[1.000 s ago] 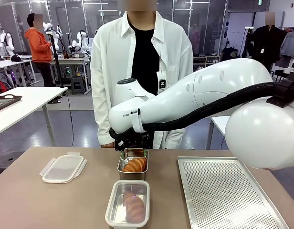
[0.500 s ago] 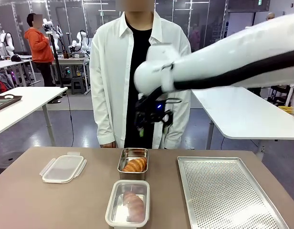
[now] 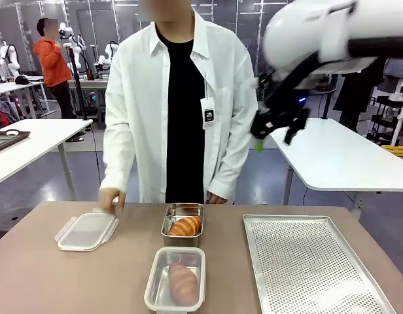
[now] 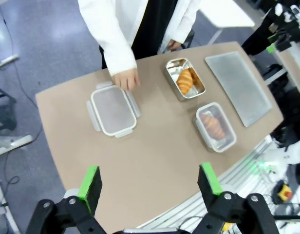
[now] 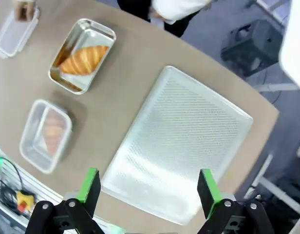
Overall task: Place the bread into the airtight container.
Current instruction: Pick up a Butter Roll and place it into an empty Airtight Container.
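So the right gripper (image 3: 275,129) has swung up and off to the right since a second ago, when it was low over the small steel tray (image 3: 183,222) with the croissant (image 3: 185,226). It's wide open and empty now, well above the brown bench (image 3: 44,275). The person's hand (image 3: 110,197) has come down onto the clear plastic lid (image 3: 87,231). The reddish-brown bread roll (image 3: 182,282) sits in the clear airtight container (image 3: 176,280), a bit blurry through the plastic. The left gripper (image 4: 149,183) is open too, high up, holding nothing.

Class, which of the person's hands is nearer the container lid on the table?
Their right hand rests at the lid. Their left hand is behind the metal tin, well away.
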